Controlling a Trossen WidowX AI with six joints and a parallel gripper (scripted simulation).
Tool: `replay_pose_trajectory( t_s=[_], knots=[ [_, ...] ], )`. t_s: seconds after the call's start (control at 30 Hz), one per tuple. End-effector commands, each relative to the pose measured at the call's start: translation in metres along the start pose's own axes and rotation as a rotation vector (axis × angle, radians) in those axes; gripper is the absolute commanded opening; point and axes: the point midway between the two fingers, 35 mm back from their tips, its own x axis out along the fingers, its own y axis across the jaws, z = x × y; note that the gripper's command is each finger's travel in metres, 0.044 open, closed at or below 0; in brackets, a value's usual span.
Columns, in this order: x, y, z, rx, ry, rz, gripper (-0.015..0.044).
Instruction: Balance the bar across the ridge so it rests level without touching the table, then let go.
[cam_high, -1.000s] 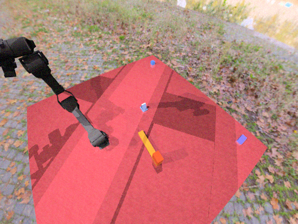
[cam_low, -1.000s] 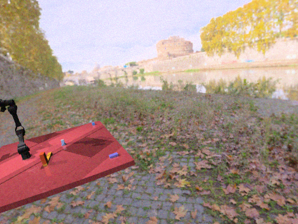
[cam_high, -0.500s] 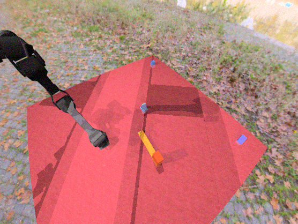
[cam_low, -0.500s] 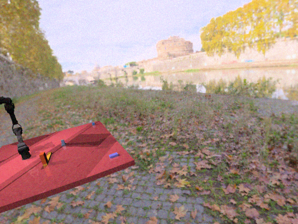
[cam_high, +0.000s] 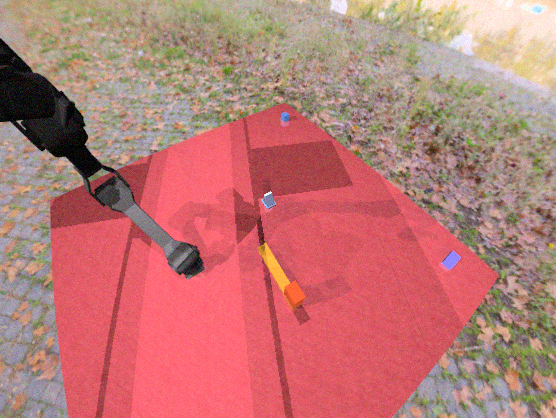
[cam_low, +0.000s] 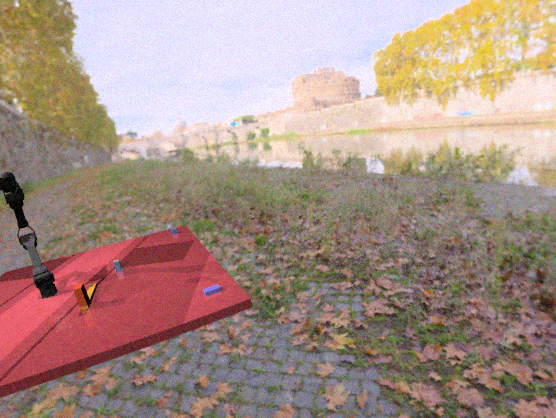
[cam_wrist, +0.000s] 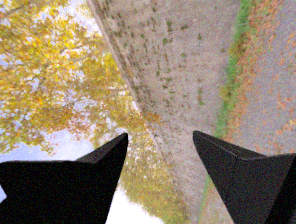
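Observation:
A yellow bar (cam_high: 274, 267) (cam_low: 91, 291) lies on the red table (cam_high: 190, 340) (cam_low: 165, 320), with an orange block (cam_high: 294, 294) (cam_low: 80, 296) at its near end. A small grey-white upright piece (cam_high: 269, 200) (cam_low: 118, 267), which looks like the ridge, stands beyond the bar's far end, apart from it. Nothing rests on its top. My gripper (cam_wrist: 160, 135) is open in the wrist view, with nothing between its fingers. It is raised high and far from bar and ridge, facing trees and a wall. Its fingertips cannot be made out in the top and exterior views.
A small blue cube (cam_high: 285, 116) (cam_low: 174, 231) sits near the table's far corner. A flat purple block (cam_high: 451, 260) (cam_low: 212, 290) lies near the right corner. The arm's base (cam_high: 185, 259) (cam_low: 45, 285) stands left of the bar. Arm shadows cross the table.

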Motion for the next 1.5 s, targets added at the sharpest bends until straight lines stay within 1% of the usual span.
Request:
replay_pose_trajectory(
  t_s=[0.0, 0.37, 0.8, 1.2, 1.47],
  knots=[
    [0.005, -0.002, -0.039, -0.212, 0.103, 0.026, 0.0315],
    [0.001, -0.018, -0.134, -0.710, 0.366, 0.140, 0.0315],
    [-0.033, -0.055, -0.243, -1.297, 0.693, 0.390, 0.0315],
    [-0.085, -0.102, -0.320, -1.761, 0.972, 0.749, 0.0315],
    [-0.137, -0.137, -0.360, -1.977, 1.157, 1.105, 0.0315]
  ],
)
